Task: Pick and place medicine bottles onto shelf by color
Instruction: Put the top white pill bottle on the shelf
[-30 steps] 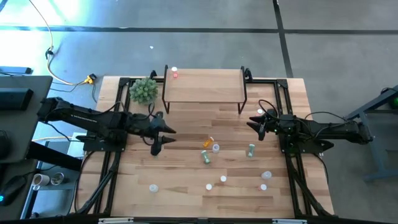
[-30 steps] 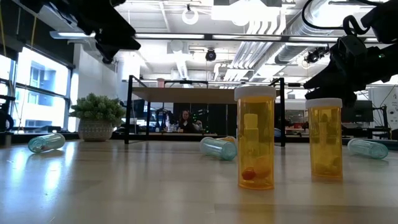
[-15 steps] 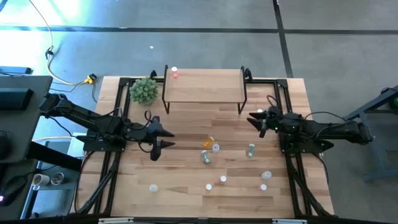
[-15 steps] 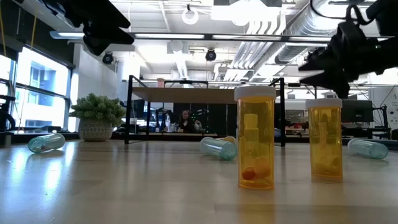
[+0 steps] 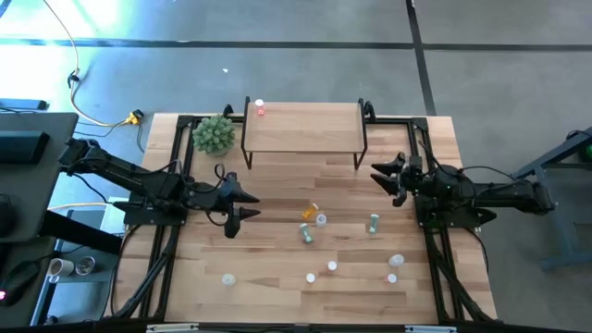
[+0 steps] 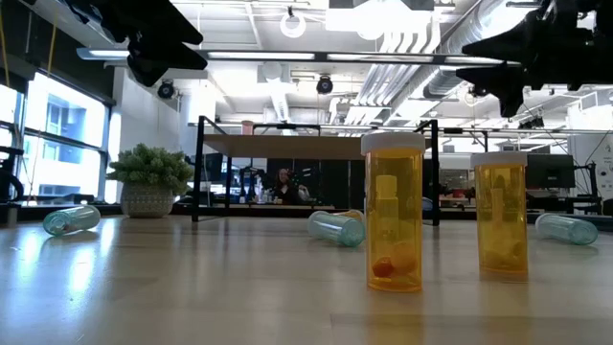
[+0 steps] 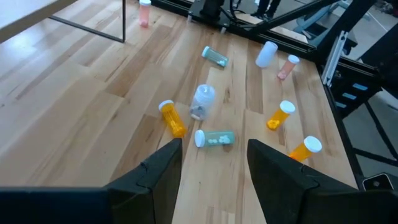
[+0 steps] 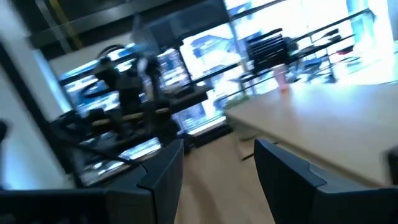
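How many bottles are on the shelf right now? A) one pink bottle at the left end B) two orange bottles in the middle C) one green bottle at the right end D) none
A: the high view shows a single pink bottle standing at the left end of the shelf, whose top otherwise shows only bare wood.

Twelve bottles: three orange bottles (image 5: 309, 212) (image 5: 331, 266) (image 5: 311, 277), three clear bottles (image 5: 320, 220) (image 5: 396, 262) (image 5: 228, 277), three green bottles (image 5: 304, 232) (image 5: 373, 222), three pink bottles (image 5: 259, 109) (image 5: 392, 277). One shelf (image 5: 305, 129). One plant (image 5: 214, 134). Two arms (image 5: 120, 176) (image 5: 499, 194). One table (image 5: 277, 185).
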